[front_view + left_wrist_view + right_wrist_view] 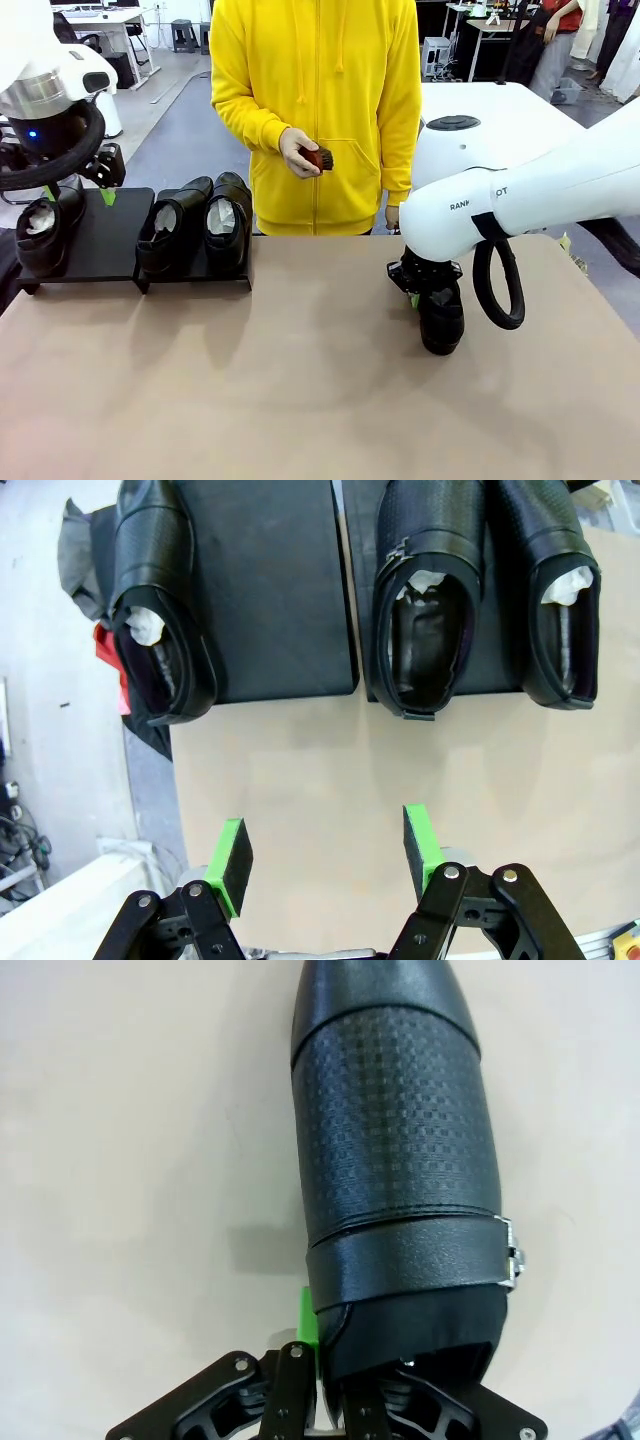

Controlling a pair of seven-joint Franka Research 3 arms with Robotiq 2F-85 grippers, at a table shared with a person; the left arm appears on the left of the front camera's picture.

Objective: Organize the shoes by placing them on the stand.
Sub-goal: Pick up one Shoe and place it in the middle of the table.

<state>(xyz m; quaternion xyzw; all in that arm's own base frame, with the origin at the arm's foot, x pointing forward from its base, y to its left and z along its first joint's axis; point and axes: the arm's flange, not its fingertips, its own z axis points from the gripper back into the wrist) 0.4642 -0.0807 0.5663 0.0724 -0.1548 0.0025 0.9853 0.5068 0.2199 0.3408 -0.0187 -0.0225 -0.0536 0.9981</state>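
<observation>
Three black glossy shoes stand on the low black stand [110,235] at the left: one at its left end [42,235], two side by side at its right end [172,235] [228,220], each with white paper inside. My left gripper [78,195] hangs open above the stand's near edge. The left wrist view shows its green pads [235,865] apart over bare table, with the shoes [160,630] [430,610] [555,600] beyond. A fourth shoe [441,320] lies on the table at the right, and my right gripper [432,300] is shut on its heel rim. In the right wrist view this shoe [400,1140] points away from the gripper [325,1360].
A person in a yellow hoodie stands at the far side and holds a small reddish-brown brush [318,158] in one hand. The stand's left panel [270,590] has a bare stretch between the shoes. The brown table [300,380] lies open across the middle and front.
</observation>
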